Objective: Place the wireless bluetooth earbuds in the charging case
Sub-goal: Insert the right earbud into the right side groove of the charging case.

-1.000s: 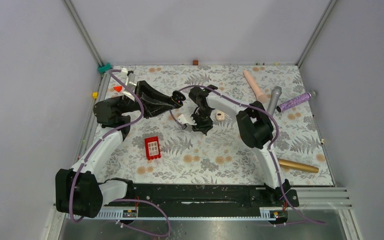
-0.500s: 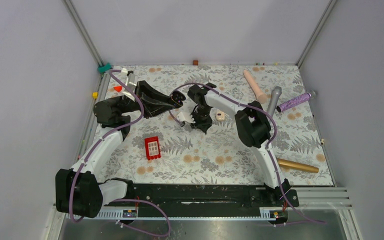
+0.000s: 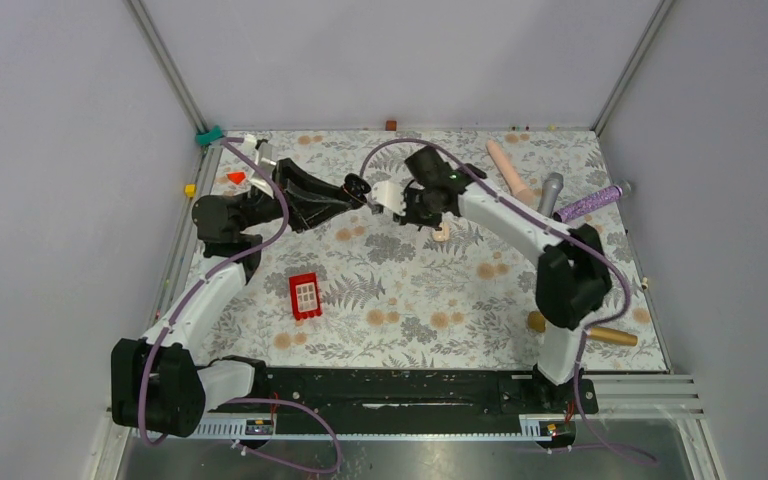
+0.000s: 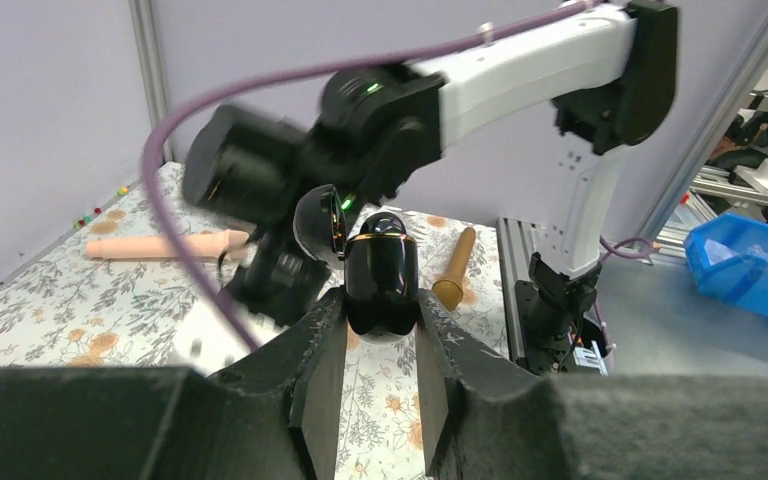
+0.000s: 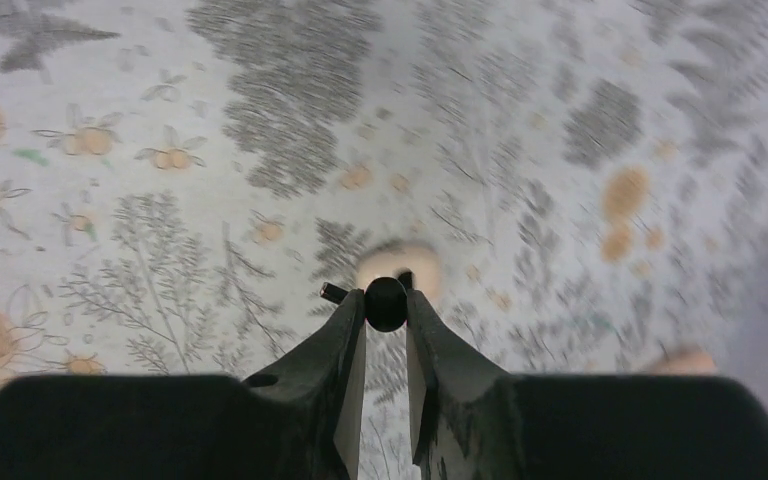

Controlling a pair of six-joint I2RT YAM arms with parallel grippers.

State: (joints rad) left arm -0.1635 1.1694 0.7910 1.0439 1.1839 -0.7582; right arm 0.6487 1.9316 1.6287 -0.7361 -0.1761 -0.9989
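Note:
My left gripper (image 4: 380,302) is shut on the glossy black charging case (image 4: 381,280) and holds it upright above the table, with its lid (image 4: 315,222) open to the left. In the top view the case (image 3: 357,187) is at the back centre. My right gripper (image 5: 387,302) is shut on one tiny black earbud (image 5: 387,304), whose short stem sticks out to the left. In the top view the right gripper (image 3: 418,208) hangs just right of the case. The second earbud sits in the open case.
A cream round piece (image 3: 441,233) lies under the right gripper. A red block (image 3: 305,296) lies at front left. A pink cylinder (image 3: 508,170), a grey cylinder (image 3: 548,193) and a purple glitter stick (image 3: 590,203) lie at back right. A gold cylinder (image 3: 600,333) lies at front right.
My right arm has lifted off the table middle and swung back and right, bringing its gripper up beside the case. The left gripper with the case moved slightly toward the back.

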